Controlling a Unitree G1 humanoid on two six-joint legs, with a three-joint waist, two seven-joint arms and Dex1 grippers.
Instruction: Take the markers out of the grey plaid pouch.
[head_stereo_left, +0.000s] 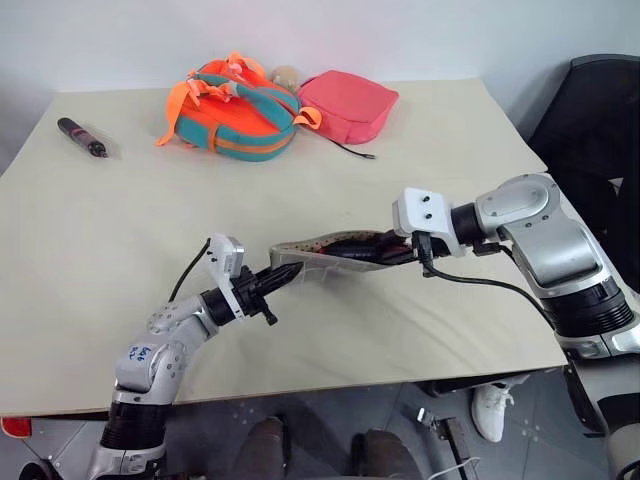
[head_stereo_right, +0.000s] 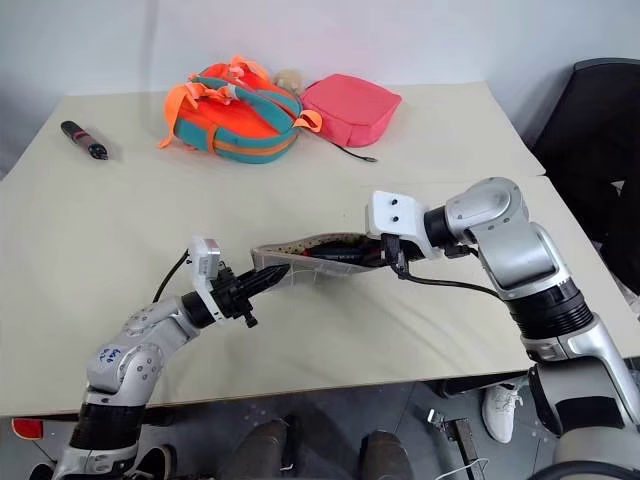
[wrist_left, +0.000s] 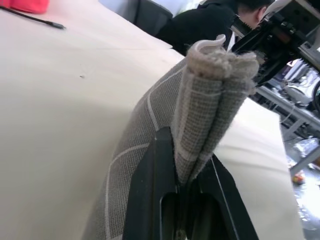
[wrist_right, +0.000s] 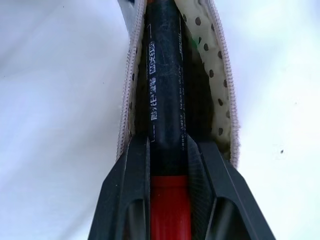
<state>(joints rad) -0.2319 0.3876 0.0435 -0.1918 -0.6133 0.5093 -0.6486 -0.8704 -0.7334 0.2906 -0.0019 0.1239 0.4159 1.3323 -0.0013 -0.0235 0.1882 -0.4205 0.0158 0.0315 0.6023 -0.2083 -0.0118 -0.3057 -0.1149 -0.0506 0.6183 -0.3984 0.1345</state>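
Nearest the desk's front edge, the left tool (head_stereo_left: 283, 274) is clenched on 1 end of the grey plaid pouch (head_stereo_left: 322, 258); in the left wrist view the woven fabric (wrist_left: 200, 110) is bunched into a thick fold between the 2 black fingers (wrist_left: 150, 190). The cloth is coarse grey weave crossed by thin white grid lines.

The pouch hangs lifted off the desk (head_stereo_left: 120, 260), stretched between both arms with its mouth open. Its lining, seen from the right wrist, is cream with dark dots (wrist_right: 220, 90), edged by a pale zipper tape.

The right tool (wrist_right: 169, 150) reaches into that open mouth and grips a marker (wrist_right: 165, 75): a round barrel, black with white print toward the pouch, smooth red toward the wrist. Most of the black part lies inside the pouch. A small trace of green shows deeper inside; what it belongs to cannot be told.

The desk is a wide, matt, cream-coloured sheet, slightly creased.

Farther back lie an orange-and-teal backpack (head_stereo_left: 235, 110), a pink pouch (head_stereo_left: 350, 103) just beside it, and, well apart at the far left, a black-and-red pen-like tool (head_stereo_left: 82, 137). A pale wall closes the room; a dark chair (head_stereo_left: 595, 110) stands at the right.
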